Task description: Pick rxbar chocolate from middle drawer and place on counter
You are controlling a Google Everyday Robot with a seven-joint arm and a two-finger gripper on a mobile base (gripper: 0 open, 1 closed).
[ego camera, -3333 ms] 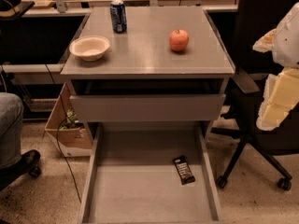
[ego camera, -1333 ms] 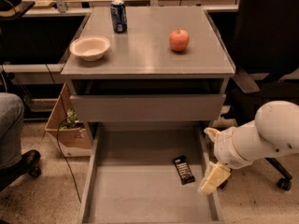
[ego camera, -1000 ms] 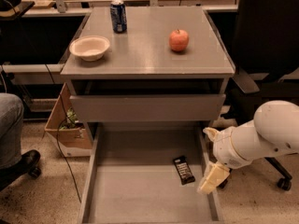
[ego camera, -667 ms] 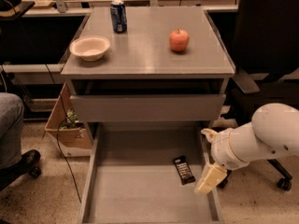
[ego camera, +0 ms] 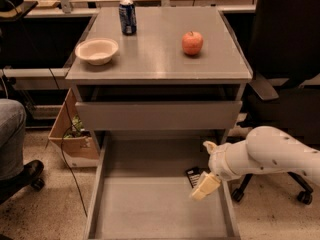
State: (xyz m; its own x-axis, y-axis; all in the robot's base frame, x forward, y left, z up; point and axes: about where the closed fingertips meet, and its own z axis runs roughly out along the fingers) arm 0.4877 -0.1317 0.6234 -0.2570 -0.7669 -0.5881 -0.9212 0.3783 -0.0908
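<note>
The rxbar chocolate (ego camera: 192, 175), a dark flat bar, lies on the floor of the middle drawer (ego camera: 145, 206), near its right wall. The drawer is pulled fully out. My gripper (ego camera: 205, 168) reaches in from the right, just over the bar's right end and low over the drawer. It is open and empty: one pale finger (ego camera: 204, 186) covers the bar's near end, the other (ego camera: 209, 146) stands behind it. The counter (ego camera: 155, 59) is the grey top of the cabinet, above and behind.
On the counter stand a blue can (ego camera: 128, 17), a white bowl (ego camera: 97, 50) and a red apple (ego camera: 192, 42). A closed upper drawer front (ego camera: 157, 115) overhangs the open drawer's back. A black office chair (ego camera: 290, 59) is at right, a cardboard box (ego camera: 70, 129) at left.
The arm came down from the upper right to the drawer's right side. In the last second the gripper edged left, over the bar's end. The bar has not moved.
</note>
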